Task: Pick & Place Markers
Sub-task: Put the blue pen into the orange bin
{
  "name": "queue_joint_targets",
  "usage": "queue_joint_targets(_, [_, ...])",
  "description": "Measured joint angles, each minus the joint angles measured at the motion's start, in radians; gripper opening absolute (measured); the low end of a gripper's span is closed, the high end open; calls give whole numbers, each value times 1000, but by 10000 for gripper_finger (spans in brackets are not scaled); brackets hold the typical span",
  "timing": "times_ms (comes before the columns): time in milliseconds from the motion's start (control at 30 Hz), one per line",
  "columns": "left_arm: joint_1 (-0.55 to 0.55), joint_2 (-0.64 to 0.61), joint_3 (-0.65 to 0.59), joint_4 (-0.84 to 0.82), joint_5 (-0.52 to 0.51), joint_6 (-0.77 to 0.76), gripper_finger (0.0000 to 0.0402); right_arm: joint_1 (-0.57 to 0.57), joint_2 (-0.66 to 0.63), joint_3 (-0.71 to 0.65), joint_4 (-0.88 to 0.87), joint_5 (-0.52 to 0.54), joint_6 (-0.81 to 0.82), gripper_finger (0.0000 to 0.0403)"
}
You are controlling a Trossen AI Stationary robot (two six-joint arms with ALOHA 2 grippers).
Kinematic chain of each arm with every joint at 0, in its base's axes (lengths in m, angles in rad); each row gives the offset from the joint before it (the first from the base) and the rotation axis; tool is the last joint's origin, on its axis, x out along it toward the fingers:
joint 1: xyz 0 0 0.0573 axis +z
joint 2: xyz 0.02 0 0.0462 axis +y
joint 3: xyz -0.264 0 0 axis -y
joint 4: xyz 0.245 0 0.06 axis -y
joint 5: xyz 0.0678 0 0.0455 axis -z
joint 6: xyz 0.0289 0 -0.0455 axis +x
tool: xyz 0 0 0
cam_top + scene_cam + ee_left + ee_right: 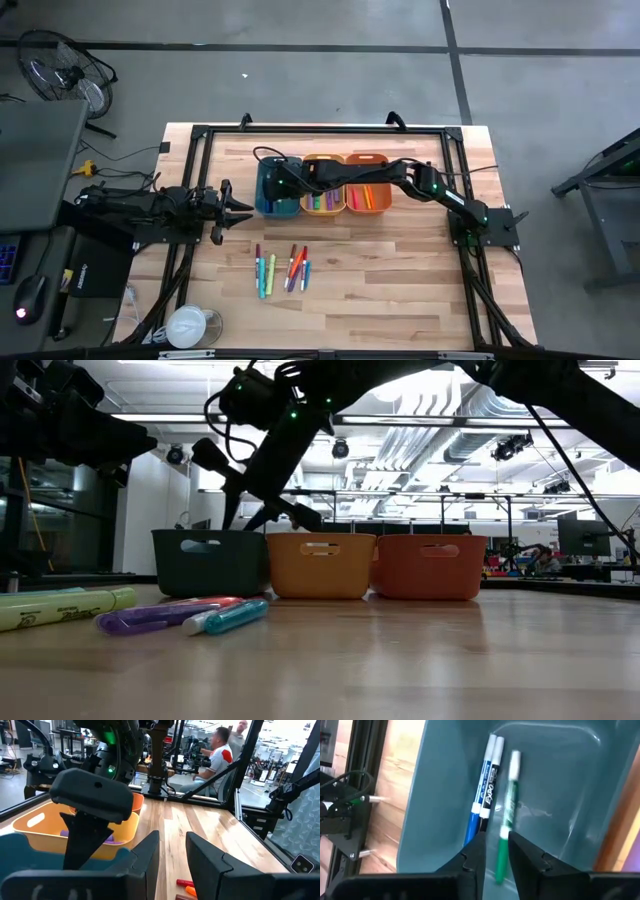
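Observation:
Several markers (pixel 283 270) lie loose on the table nearer than the bins; they also show in the low view (pixel 150 616). My right gripper (pixel 281 184) reaches across from the right and hangs over the teal bin (pixel 264 205), fingers pointing down into it, open. In its wrist view a blue marker (pixel 481 785) and a black marker (pixel 492 785) lie on the bin floor. A green marker (pixel 509 805) shows blurred, its near end in the gap between the fingers (pixel 496 852), which is wider than the marker. My left gripper (pixel 236 210) waits open at the table's left.
The yellow-orange bin (pixel 323 160) and the orange bin (pixel 368 158) stand right of the teal one, each with markers inside. A black frame (pixel 320 130) rims the table. A white round thing (pixel 190 326) sits at the near left corner. People sit beyond the table (pixel 220 750).

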Motion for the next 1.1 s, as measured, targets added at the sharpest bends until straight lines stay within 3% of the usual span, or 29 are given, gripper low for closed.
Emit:
queue_joint_targets(700, [0, 0, 0, 0, -1, 0, 94, 42, -68, 0, -41, 9, -157, 74])
queue_joint_targets(1100, [0, 0, 0, 0, -1, 0, 94, 141, -110, 1, -102, -38, -220, 74])
